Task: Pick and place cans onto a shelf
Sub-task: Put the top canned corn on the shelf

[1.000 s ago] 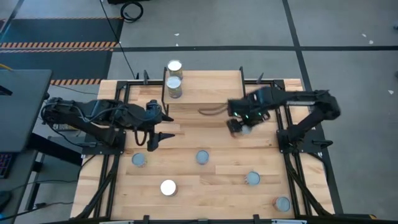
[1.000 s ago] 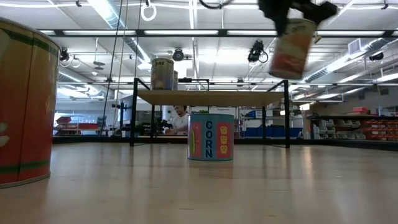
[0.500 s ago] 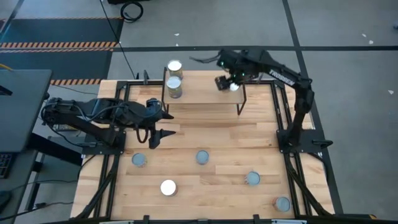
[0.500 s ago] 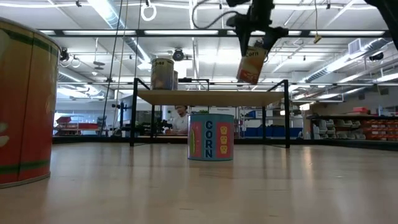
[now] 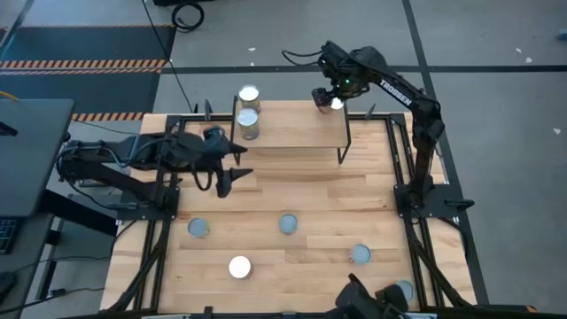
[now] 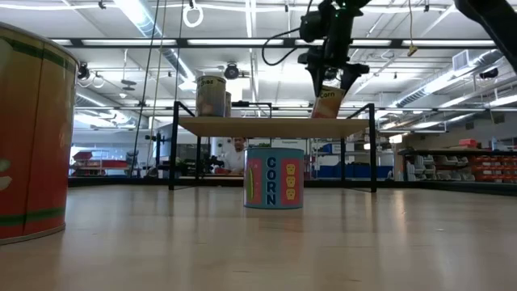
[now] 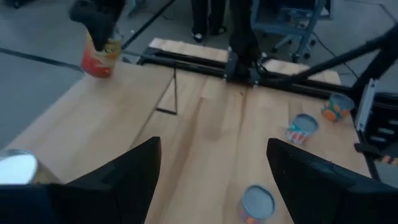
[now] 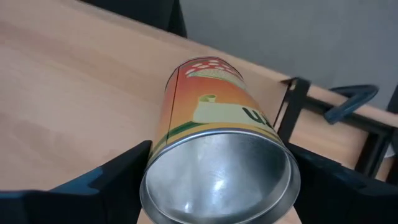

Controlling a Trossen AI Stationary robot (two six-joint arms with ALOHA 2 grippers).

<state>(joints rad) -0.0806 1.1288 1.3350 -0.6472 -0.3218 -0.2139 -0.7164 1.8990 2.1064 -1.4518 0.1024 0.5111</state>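
Slatted wooden table [image 5: 301, 204] fills the centre. At nine o'clock, a grey panel [image 5: 31, 151]. At eleven o'clock, hazard tape [image 5: 84, 64] on the floor and a coiled cable [image 5: 187, 13]. A person [image 6: 234, 153] sits beyond.

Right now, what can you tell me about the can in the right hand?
The can is a small metal tin with a shiny silver end and an orange-red label reading "Corn". It sits between the fingers of the right hand, tilted, its lower edge at or just above the light wood board of the shelf, near the far right corner. Whether it already rests there cannot be told.
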